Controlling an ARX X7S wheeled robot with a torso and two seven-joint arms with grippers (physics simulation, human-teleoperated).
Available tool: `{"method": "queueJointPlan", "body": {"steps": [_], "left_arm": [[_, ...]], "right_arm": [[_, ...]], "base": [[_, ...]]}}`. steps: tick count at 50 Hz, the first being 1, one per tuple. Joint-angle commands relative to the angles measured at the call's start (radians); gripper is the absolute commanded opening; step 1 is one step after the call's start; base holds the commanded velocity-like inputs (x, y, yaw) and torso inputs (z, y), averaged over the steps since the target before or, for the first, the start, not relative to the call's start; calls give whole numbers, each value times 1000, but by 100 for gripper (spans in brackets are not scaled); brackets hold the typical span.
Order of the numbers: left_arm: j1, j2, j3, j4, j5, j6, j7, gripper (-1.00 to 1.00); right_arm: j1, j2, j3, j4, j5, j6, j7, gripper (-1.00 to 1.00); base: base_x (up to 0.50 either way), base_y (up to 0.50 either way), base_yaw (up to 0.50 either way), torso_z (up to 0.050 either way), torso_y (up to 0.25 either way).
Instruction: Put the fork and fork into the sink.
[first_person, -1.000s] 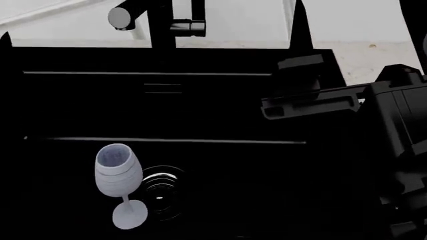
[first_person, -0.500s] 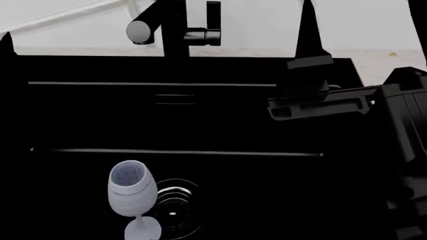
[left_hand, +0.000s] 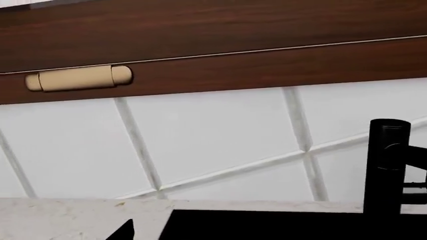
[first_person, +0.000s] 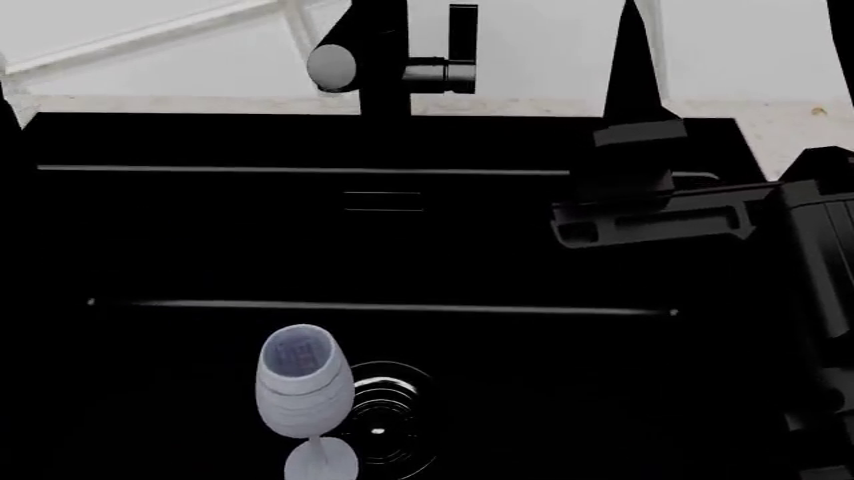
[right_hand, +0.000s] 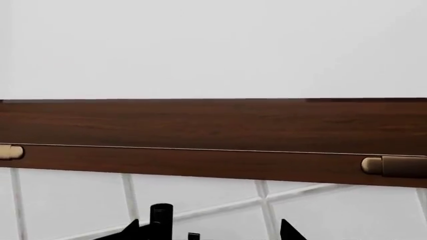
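- No writing or brand shows anywhere.
- Since 1.0 s ago the head view has shifted: the tap (first_person: 387, 60), the wine glass (first_person: 306, 400) and the drain (first_person: 387, 420) all sit further right in it.
- The sink (first_person: 334, 240) fills most of the head view; the glass stands in it beside the drain.
- The right gripper (first_person: 627, 120) hangs over the sink's right part, black on black; whether its fingers are wide, narrow or holding a fork, I cannot tell.
- No fork can be made out.
- The left gripper shows only as a dark tip (left_hand: 123, 231) over the worktop (left_hand: 67, 217); its state is unclear.
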Motion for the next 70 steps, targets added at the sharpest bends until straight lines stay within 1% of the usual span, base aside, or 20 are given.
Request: {"method": "queueJointPlan", "body": {"steps": [1,8,14,20,32,39,40,44,48,55,70], "left_arm": [[-19,-57,-66,110,-35,-156,-53,100],[-12,-100,-183,196,-66,-315,-99,100],[3,-111,-241,196,-69,-390,-134,100],[24,-139,-257,156,-49,-363,-150,100],[59,-193,-275,18,13,-275,-161,100],[40,-205,-278,-52,19,-251,-148,100],[25,-197,-290,-70,19,-252,-151,100],[9,-207,-269,-99,23,-233,-142,100],[-25,-229,-216,-163,51,-219,-148,100],[-45,-244,-183,-236,55,-216,-129,100],[-36,-240,-163,-332,55,-223,-115,100]], "right_arm": [[-22,3,9,7,-9,-15,-16,100],[-50,-4,13,13,-25,-33,-32,100],[-72,3,29,7,-20,-43,-33,100],[-92,6,41,5,-20,-53,-38,100],[-135,-1,49,14,-45,-78,-61,100],[-145,-3,50,17,-52,-85,-67,100],[-146,-3,50,18,-53,-85,-69,100],[-151,-9,45,24,-63,-90,-78,100],[-151,-18,34,35,-77,-94,-90,100],[-146,-27,20,48,-89,-96,-102,100],[-175,-29,27,45,-94,-112,-109,100]], "base": [[0,0,0,0,0],[0,0,0,0,0],[0,0,0,0,0],[0,0,0,0,0],[0,0,0,0,0],[0,0,0,0,0],[0,0,0,0,0],[0,0,0,0,0],[0,0,0,0,0],[0,0,0,0,0],[0,0,0,0,0]]}}
